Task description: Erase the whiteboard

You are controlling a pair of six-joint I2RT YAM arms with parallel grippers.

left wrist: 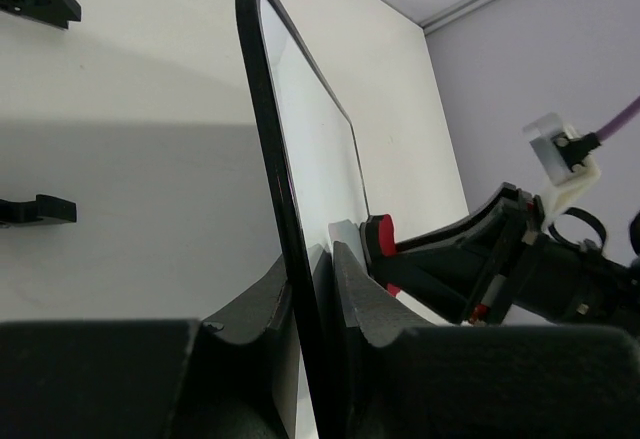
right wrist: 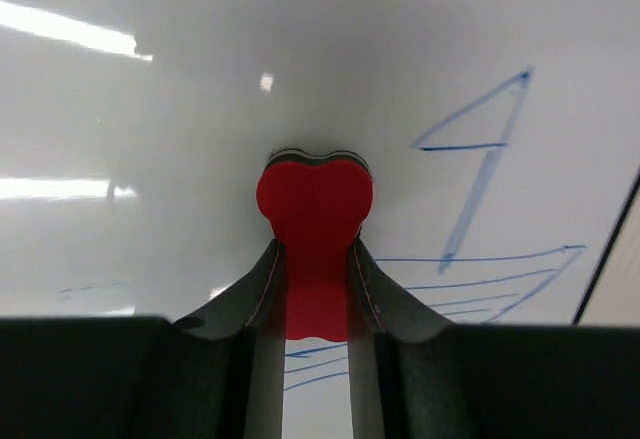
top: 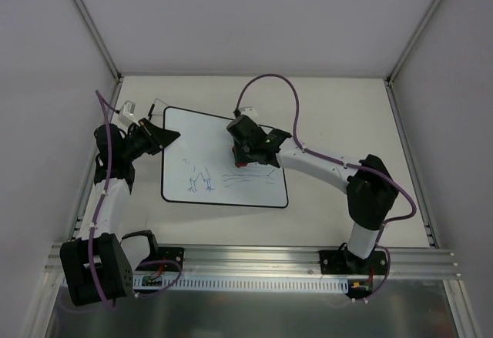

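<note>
Between the fingers of the right gripper (right wrist: 315, 264) a red eraser (right wrist: 315, 199) is clamped, its end pressed to the whiteboard (top: 223, 142) beside blue marker lines (right wrist: 480, 159). The whiteboard, held at a slant above the white table (top: 331, 107), is pinched at its left edge by the left gripper (left wrist: 318, 279).

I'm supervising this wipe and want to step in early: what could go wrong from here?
1. The left tool pinches only the thin edge of the whiteboard near one corner, so wiping pressure could pivot the board or pull it free.
2. The right tool holds the red eraser by its narrow waist; sideways strokes might twist it out.
3. Blue marks lie toward the board's near edge, so some may be missed.
</note>
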